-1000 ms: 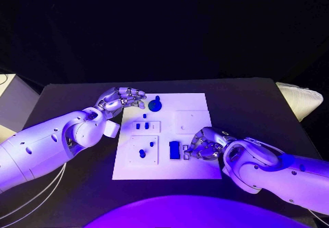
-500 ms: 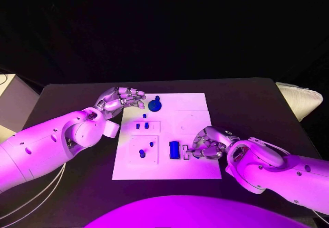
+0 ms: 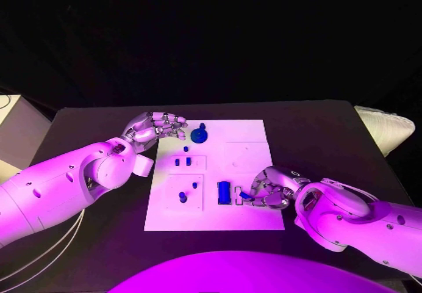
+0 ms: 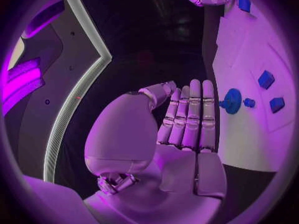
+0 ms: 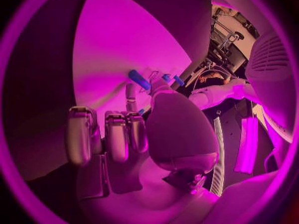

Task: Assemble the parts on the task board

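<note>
Your white task board (image 3: 255,134) lies flat in the middle of the black tabletop (image 3: 325,131). Your left hand (image 3: 158,127) sits at the board's far left corner, just beside the round blue part (image 3: 199,134); in the left wrist view its fingers (image 4: 190,114) lie straight and side by side, thumb apart, grasping nothing, with that round blue part (image 4: 232,101) close off the fingertips but not touching them. Your right hand (image 3: 271,188) rests over the near right area of the board, fingers curled inward toward the rectangular blue part (image 3: 224,193), which lies on the board near the middle of its near half. A small blue piece (image 3: 245,196) shows at the tips of the right hand's fingers, between the hand and the rectangular part; you cannot tell from the head view whether it is pinched or only touched. In the right wrist view the right hand's fingers (image 5: 118,134) are bent forward over the board, and an elongated blue part (image 5: 139,79) lies just past them. Two small blue pegs (image 3: 182,162) stand in the upper left recessed panel, two blue pegs stand in the lower left panel, and a tiny blue part (image 3: 186,148) lies between the round part and the panels.
</note>
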Tool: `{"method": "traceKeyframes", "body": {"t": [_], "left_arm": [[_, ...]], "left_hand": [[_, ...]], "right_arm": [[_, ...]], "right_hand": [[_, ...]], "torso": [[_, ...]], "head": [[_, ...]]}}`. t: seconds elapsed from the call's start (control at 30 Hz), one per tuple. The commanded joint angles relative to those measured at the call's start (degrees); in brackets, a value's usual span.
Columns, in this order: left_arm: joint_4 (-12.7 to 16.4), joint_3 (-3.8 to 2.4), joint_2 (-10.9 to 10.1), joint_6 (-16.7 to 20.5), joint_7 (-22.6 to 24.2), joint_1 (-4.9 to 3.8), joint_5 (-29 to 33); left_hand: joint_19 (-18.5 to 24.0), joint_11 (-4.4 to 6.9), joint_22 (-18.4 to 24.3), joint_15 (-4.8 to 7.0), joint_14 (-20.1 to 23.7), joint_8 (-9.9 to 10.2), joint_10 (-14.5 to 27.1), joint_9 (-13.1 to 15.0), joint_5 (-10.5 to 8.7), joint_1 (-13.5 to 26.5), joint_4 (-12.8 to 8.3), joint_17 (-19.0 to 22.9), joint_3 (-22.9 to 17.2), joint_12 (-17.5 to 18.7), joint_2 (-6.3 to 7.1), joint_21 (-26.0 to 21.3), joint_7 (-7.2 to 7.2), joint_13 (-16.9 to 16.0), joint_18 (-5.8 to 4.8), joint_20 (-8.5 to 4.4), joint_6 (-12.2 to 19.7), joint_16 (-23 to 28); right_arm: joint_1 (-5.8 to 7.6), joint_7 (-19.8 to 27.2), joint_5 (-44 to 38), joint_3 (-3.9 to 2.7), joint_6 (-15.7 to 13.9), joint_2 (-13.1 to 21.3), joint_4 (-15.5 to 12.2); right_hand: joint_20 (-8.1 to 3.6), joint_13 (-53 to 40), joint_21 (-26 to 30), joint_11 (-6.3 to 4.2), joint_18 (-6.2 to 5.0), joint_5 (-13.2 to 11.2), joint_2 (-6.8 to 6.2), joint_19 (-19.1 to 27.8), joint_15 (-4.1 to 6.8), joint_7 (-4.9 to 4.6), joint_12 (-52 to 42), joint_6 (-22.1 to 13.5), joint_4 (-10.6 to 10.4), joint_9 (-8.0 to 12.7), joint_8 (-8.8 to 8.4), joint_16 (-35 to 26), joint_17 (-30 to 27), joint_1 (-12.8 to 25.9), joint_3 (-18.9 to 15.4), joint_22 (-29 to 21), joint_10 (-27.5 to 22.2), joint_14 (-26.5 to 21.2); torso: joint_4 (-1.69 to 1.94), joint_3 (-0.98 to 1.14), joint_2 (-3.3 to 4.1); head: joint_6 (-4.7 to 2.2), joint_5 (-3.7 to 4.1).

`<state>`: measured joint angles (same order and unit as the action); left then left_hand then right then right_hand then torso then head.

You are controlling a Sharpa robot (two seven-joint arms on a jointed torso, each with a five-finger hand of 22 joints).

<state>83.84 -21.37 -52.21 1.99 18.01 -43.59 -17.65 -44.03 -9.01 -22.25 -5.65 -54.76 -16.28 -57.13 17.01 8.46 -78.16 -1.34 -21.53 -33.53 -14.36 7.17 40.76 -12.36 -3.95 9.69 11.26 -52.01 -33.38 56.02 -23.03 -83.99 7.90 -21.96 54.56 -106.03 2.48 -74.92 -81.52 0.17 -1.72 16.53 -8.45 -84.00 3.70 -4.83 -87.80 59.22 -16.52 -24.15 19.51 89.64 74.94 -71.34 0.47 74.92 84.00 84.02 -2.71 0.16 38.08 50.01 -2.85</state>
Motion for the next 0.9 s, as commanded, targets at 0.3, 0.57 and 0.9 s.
{"method": "traceKeyframes", "body": {"t": [0.3,0.57,0.9], "left_arm": [[0.08,-0.02,0.09,-0.85,0.38,0.01,0.15],[0.1,-0.02,0.03,-0.81,0.36,0.01,0.15],[0.11,-0.02,0.02,-0.86,0.34,0.01,0.16]], "left_hand": [[-0.28,-0.1,0.1,-0.04,0.28,-0.36,0.38,0.05,0.2,-0.1,0.0,-0.02,-0.19,-0.25,-0.5,-0.24,0.05,0.03,0.65,-0.04,0.44,-0.17],[-0.28,-0.1,0.1,-0.04,0.28,-0.36,0.38,0.05,0.2,-0.1,0.0,-0.02,-0.19,-0.25,-0.5,-0.24,0.05,0.03,0.65,-0.04,0.44,-0.17],[-0.3,-0.1,0.1,-0.03,0.28,-0.42,0.4,0.06,0.2,-0.13,0.0,-0.02,-0.27,-0.29,-0.57,-0.24,0.04,0.03,0.65,-0.04,0.48,-0.18]], "right_arm": [[-0.17,0.96,-1.25,0.0,1.31,-0.51,0.2],[-0.2,0.97,-1.23,0.0,0.91,-0.67,0.31],[-0.21,0.48,-1.53,0.0,0.0,-0.82,0.36]], "right_hand": [[-0.11,-13.82,-0.36,0.17,0.35,-3.04,0.81,-4.8,-0.22,0.11,0.11,-0.04,-0.05,0.57,-0.12,0.36,15.06,-4.49,1.73,13.26,4.76,5.98],[-0.44,-13.97,-0.71,-0.34,0.4,-3.47,1.78,-4.85,0.21,0.65,-0.15,0.84,0.35,1.11,-0.1,0.36,15.06,-9.66,8.49,13.34,4.9,5.98],[-0.87,-14.23,-1.16,-0.79,0.48,0.41,-1.15,-4.9,0.6,1.14,-0.61,1.39,2.52,0.47,1.59,0.36,15.06,-11.47,20.31,13.44,5.16,5.98]], "torso": [[0.04,-0.04,0.04],[0.01,-0.03,-0.01],[0.0,-0.01,0.01]], "head": [[-0.01,0.07],[-0.01,-0.02],[-0.01,0.12]]}}
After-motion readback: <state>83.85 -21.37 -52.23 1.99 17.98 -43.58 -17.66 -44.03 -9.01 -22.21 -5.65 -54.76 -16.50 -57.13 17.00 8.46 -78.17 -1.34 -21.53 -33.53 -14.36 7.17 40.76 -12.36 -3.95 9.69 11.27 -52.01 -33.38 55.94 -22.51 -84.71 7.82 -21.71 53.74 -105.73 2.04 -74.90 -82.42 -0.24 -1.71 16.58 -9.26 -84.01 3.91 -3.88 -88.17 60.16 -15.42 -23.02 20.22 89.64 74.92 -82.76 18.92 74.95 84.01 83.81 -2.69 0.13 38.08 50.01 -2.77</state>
